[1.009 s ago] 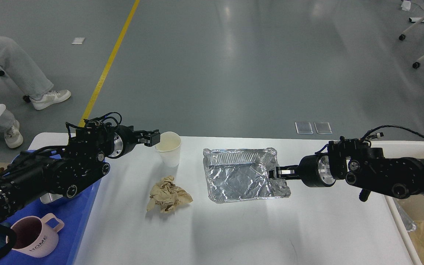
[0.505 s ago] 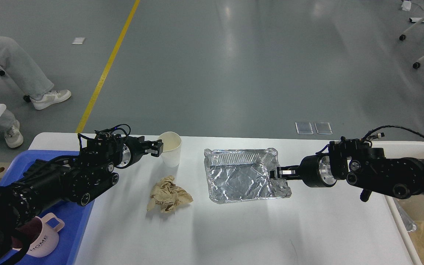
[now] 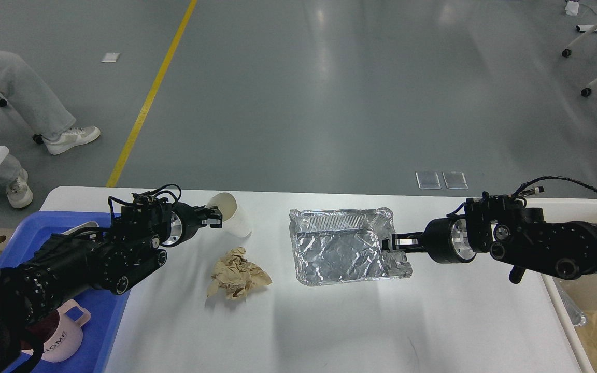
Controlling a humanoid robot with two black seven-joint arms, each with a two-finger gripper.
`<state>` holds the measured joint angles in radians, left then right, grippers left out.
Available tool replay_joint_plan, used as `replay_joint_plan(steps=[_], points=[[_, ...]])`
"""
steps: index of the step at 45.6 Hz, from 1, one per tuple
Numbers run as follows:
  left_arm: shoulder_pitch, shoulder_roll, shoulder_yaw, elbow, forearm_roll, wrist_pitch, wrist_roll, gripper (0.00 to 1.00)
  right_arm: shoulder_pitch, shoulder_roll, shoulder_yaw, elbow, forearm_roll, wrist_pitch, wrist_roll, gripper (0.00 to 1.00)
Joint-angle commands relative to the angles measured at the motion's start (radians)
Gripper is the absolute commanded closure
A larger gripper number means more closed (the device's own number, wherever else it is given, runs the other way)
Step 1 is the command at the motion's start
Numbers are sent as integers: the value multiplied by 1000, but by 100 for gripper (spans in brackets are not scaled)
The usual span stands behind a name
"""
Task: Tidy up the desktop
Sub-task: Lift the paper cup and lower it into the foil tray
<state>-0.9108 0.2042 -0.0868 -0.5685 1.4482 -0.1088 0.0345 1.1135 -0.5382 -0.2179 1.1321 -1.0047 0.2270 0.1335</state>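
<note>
1. Spanning the lower half of the head view, the white bench (image 3: 329, 321) runs its long axis from 9 o'clock to 3 o'clock, with a rounded corner showing at its far left.
2. At about 10 o'clock of the bench's middle, the left hand (image 3: 214, 217) is clamped on the rim of a white paper cup (image 3: 230, 215), which tips with its mouth toward the arm.
3. Just toward 6 o'clock of the cup lies a crumpled brown paper ball (image 3: 237, 273), apart from the cup.
4. At mid-bench sits a crinkled foil tray (image 3: 342, 251), long axis 9 to 3 o'clock; the right hand (image 3: 395, 242) pinches its edge at 3 o'clock.
5. At 8 o'clock, a blue plastic tray (image 3: 102, 324) lies under the left arm; it holds a pink mug (image 3: 62, 339) printed "HOME".
6. At 4 o'clock, a cream-white bin (image 3: 570, 316) stands against the bench's right edge, with brown paper inside.
</note>
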Motion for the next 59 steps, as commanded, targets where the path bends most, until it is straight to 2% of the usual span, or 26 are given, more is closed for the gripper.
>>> replay_joint_plan(steps=[1, 4, 11, 18, 20, 21, 27, 33, 38, 47, 59], points=[[1, 0, 16, 1, 0, -12, -18, 93, 0, 0, 0, 0, 0, 0, 0, 100], [-2, 1, 38, 1, 0, -12, -21, 98, 2, 0, 0, 0, 0, 0, 0, 100], [-16, 7, 32, -1, -3, -26, -22, 100, 3, 0, 0, 0, 0, 2, 0, 100], [-83, 21, 27, -8, -54, -100, -47, 100, 3, 0, 0, 0, 0, 2, 0, 100], [-129, 59, 25, -13, -87, -167, -64, 100, 3, -2, 0, 0, 0, 0, 0, 100], [-151, 93, 24, -27, -103, -211, -70, 100, 3, -2, 0, 0, 0, 2, 0, 100], [-250, 223, 21, -169, -167, -331, -84, 99, 3, 0, 0, 0, 0, 2, 0, 100], [-344, 374, 15, -353, -212, -380, -67, 98, 6, 0, 2, 0, 0, 2, 0, 100], [-416, 460, -13, -461, -226, -428, -55, 98, 9, 0, 2, 0, 0, 0, 0, 100], [-523, 558, -94, -537, -275, -554, -44, 97, 12, 0, 2, 3, 0, 0, 0, 100], [-678, 695, -96, -633, -356, -647, -62, 97, 12, 1, 2, 2, 0, 0, 2, 100]])
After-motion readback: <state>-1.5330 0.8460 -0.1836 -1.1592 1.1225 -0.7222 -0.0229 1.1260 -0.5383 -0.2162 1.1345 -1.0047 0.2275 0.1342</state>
